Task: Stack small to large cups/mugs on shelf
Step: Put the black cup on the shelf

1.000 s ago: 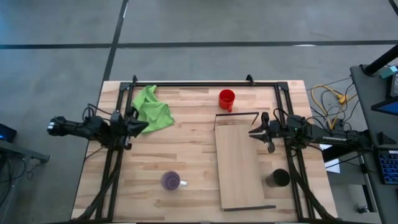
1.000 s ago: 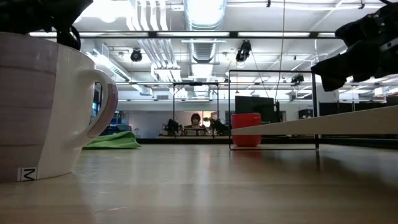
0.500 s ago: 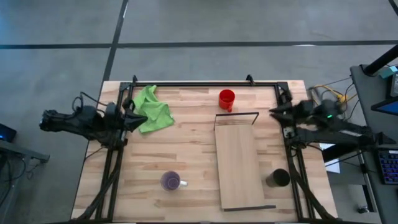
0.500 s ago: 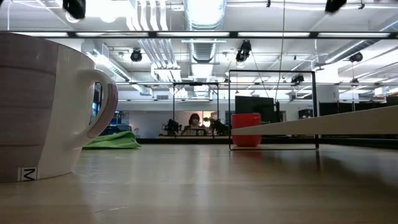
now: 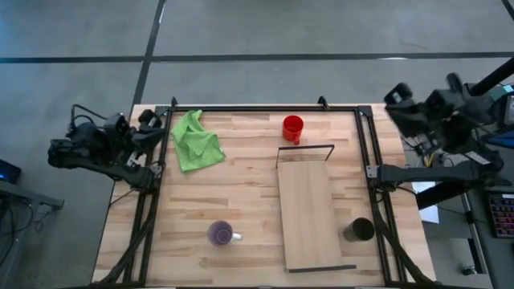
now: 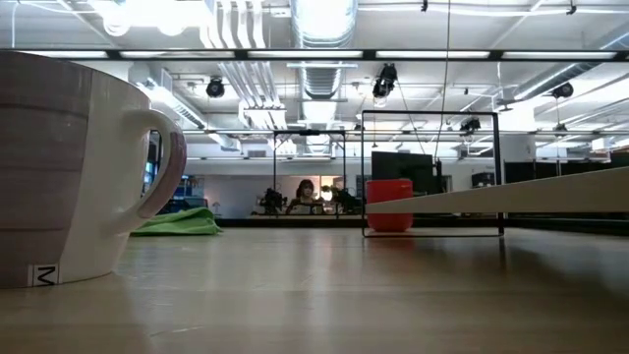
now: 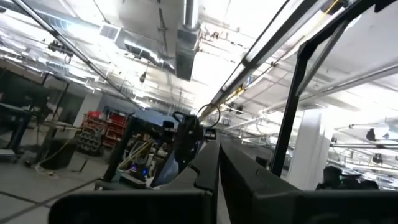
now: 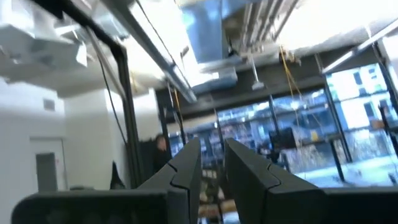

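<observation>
Wooden planks make up the bench, and on its right half lies the shelf, a pale board with nothing on it. A green cloth sits near the far left corner.

Both arms have lifted in the last second. The right arm, which a second ago reached over the shelf's far end, is now lifted clear beyond the right edge, its wrist camera aimed up at the ceiling. The left arm has risen above the left rail, also pointing upward. The left gripper has its fingers nearly together with only a thin slit between them, holding nothing; the right gripper shows a narrow gap, also empty.

No cup has been moved. The black cup stands just right of the shelf near its front end, the purple cup well to the left near the front edge, the red cup just beyond the shelf's far end. Judging from this, stacking has not begun, and the arms are still moving rather than parked.
</observation>
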`<state>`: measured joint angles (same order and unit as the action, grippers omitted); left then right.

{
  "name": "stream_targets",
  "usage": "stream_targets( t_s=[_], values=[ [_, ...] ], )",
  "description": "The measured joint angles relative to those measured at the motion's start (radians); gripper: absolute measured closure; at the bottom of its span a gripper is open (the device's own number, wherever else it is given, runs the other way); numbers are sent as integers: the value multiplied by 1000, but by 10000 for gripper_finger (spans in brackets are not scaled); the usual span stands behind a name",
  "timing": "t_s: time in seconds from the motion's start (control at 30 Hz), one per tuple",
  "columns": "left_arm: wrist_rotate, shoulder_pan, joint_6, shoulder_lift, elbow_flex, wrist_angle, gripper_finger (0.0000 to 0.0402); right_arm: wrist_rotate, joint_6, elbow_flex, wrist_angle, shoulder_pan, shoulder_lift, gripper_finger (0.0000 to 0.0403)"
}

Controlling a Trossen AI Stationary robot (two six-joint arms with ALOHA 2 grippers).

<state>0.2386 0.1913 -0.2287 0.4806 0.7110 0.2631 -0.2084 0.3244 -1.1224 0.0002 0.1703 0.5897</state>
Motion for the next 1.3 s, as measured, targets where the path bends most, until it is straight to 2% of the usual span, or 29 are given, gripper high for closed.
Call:
stream_targets(
  t_s=[0.2, 0.4, 0.53, 0.7, 0.83, 1.0, 1.17, 1.3],
  values=[
    [2, 0, 0, -7, -1, -7, 402, 0, 68, -176, -19, 0, 82, 335],
    [33, 0, 1, 74, 28, -118, 402, 8, 58, -304, -19, 0, 166, 335],
    [51, 0, 7, 142, 114, -235, 402, 9, 14, -361, -20, 0, 213, 335],
    [51, 0, 0, 223, 280, -477, 402, 7, 23, -430, -31, 0, 265, 335],
    [59, 0, 9, 311, 413, -588, 402, 0, -12, -468, -285, 0, 278, 335],
    [71, 0, 126, 391, 537, -668, 402, 0, -41, -478, -628, 0, 297, 335],
    [74, 0, 257, 420, 577, -664, 402, 1, -43, -478, -772, 0, 304, 335],
    [81, 0, 291, 437, 575, -656, 402, 1, -38, -479, -864, 0, 305, 335]
  ],
)
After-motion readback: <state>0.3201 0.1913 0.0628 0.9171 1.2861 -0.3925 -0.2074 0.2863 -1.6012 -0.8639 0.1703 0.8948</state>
